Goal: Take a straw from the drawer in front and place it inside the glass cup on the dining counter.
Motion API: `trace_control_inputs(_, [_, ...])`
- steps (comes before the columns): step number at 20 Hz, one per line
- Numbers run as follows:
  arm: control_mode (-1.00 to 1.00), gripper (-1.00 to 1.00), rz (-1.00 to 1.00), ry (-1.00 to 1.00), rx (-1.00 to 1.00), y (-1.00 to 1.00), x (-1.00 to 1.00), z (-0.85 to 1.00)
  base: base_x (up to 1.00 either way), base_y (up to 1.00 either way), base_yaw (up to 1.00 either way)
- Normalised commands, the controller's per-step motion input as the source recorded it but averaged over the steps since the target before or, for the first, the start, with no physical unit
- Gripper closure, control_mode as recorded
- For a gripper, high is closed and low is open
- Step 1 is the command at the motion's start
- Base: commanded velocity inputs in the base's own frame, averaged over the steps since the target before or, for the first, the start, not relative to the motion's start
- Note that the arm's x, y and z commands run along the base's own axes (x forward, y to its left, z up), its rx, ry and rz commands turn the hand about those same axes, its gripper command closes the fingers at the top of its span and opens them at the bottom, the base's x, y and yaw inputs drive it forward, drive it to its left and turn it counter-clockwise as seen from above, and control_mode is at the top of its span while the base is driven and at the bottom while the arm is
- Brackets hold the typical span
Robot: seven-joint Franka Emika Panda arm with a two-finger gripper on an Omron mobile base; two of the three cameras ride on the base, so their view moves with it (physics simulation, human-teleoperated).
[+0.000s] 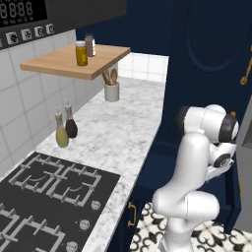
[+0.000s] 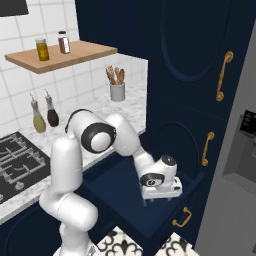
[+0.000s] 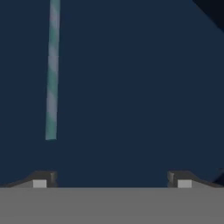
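The navy drawer stands pulled open below the worktop, with a brass handle on its front. My gripper points down into it near its front right corner. In the hand view a teal and white striped straw lies flat on the dark drawer floor, running from the top edge down the left side. It ends above the left fingertip. My gripper is open, its tips wide apart with nothing between them. The glass cup and the dining counter are out of view.
A marble worktop with a black gas hob runs on the left, carrying two oil bottles and a utensil pot. A wooden shelf with jars hangs above. Tall navy cabinets and a grey fridge stand on the right.
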Motion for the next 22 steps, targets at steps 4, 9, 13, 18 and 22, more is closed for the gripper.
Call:
trace_control_inputs(4, [-1.0,-1.0,-0.09,-0.09,-0.15,0.27,0.34,0.24,0.0,0.0,0.0])
trace_control_inputs(9, [-1.0,-1.0,-0.14,-0.09,-0.09,0.4,0.19,0.0,0.0,0.0,0.0])
trace_control_inputs(13, [-1.0,-1.0,-0.12,-0.04,-0.01,0.38,0.18,-0.02,0.0,0.0,0.0])
trace_control_inputs(18, [-1.0,-1.0,0.0,0.02,0.0,0.14,0.09,0.01,0.0,0.0,0.0])
trace_control_inputs(22, [-1.0,-1.0,0.0,0.01,0.0,0.12,0.0,-0.1,0.0,0.0,0.0])
